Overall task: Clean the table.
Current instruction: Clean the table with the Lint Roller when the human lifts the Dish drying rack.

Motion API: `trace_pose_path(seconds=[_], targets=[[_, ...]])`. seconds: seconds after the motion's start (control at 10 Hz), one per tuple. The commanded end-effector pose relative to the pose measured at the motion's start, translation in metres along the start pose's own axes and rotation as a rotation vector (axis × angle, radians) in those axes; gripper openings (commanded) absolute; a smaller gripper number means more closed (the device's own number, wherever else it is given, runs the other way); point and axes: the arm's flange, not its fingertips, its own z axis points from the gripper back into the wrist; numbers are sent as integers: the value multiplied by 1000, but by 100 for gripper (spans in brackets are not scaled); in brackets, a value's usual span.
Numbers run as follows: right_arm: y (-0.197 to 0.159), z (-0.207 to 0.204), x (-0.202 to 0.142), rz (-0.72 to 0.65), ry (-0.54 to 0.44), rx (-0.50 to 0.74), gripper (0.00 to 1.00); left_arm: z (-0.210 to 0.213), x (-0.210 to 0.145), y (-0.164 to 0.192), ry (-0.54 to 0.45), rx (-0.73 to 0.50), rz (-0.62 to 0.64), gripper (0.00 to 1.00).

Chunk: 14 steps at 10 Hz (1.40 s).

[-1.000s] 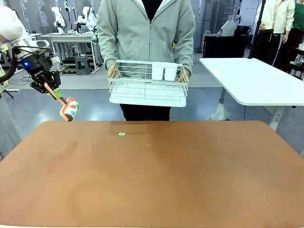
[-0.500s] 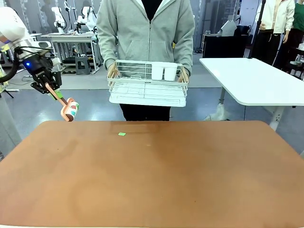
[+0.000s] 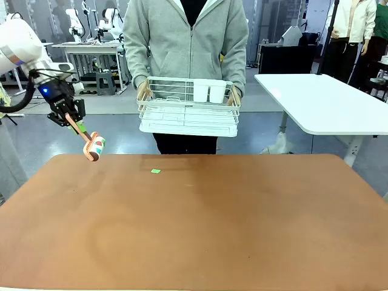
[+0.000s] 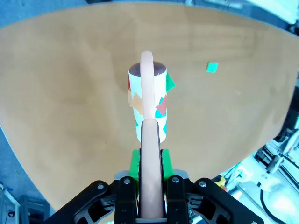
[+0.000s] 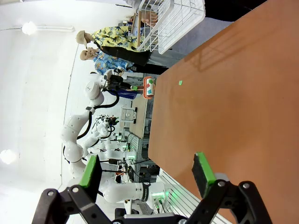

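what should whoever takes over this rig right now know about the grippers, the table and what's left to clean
Left gripper: shut on the handle of the lint roller, roller head in the air near the far left corner of the table, coloured scraps stuck to it.
Right gripper: open, holding nothing, above the table.
Person at the far side holds the white wire rack off the table.
Done: rack is off the table.
Left: one green scrap lies near the far edge; probably roll over it next.

White rounded left arm (image 3: pixel 18 48) with blue light (image 3: pixel 44 92) and looped black cable (image 3: pixel 15 104), black left gripper (image 4: pixel 150 158) and right gripper (image 5: pixel 145 170) tipped with green pads (image 5: pixel 203 169), screws (image 4: pixel 124 180) at the knuckles, and across from these a grey zip hoodie (image 3: pixel 185 42).
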Motion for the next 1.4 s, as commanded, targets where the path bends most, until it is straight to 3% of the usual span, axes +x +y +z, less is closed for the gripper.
trace_pose_path(seconds=[0.0, 0.3, 0.8, 1.3], targets=[[3, 0, 0, 6, -8, 16, 100, -6, 14, 7, 53, 6, 11, 21], [3, 0, 0, 6, -8, 16, 100, -22, 20, 23, 46, 35, 30, 21], [3, 0, 0, 6, -8, 16, 100, -65, 35, 37, 131, 71, 74, 21], [3, 0, 0, 6, -8, 16, 100, -73, 40, 40, 137, 78, 95, 21]])
